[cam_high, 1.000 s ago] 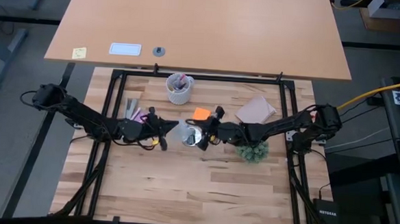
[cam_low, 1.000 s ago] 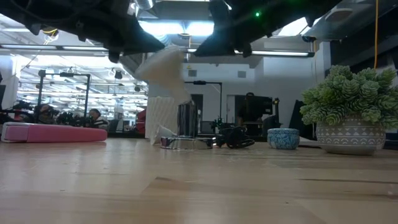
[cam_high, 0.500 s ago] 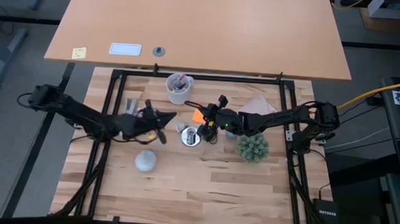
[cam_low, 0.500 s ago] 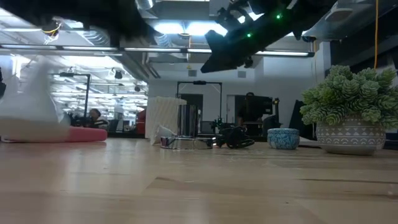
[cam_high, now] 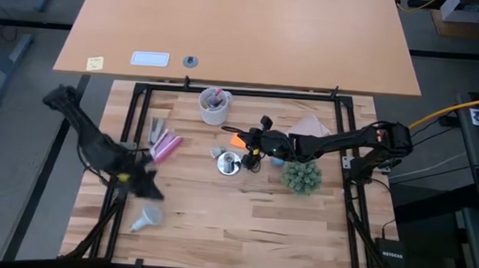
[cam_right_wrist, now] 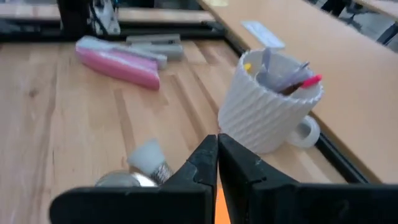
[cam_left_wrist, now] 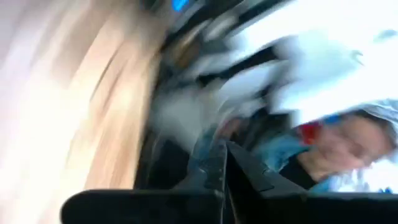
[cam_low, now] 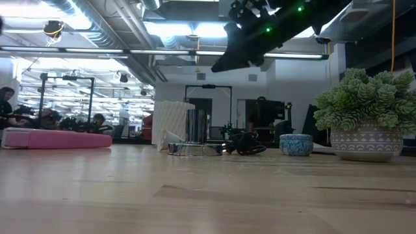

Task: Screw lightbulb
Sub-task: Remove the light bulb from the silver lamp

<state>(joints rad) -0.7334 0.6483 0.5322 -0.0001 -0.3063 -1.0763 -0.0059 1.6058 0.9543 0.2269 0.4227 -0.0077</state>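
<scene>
Well left of the socket (cam_high: 229, 163) and nearer the front edge, the lightbulb (cam_high: 146, 219) lies on its side on the table (cam_high: 259, 225). It is loose, with nothing gripping it. Its long axis looks diagonal, narrow base apparently pointing away from the socket.

The left gripper (cam_high: 148, 192) hangs just beside the bulb on the socket side, fingers together and empty. It's the nearer 1 of the 2, so I'd expect it to do the pickup.

The right gripper (cam_high: 253, 145) sits just right of the socket, fingers (cam_right_wrist: 205, 158) pressed together, holding nothing.

The surface is bare wood planks. Open office behind, people far off.
</scene>
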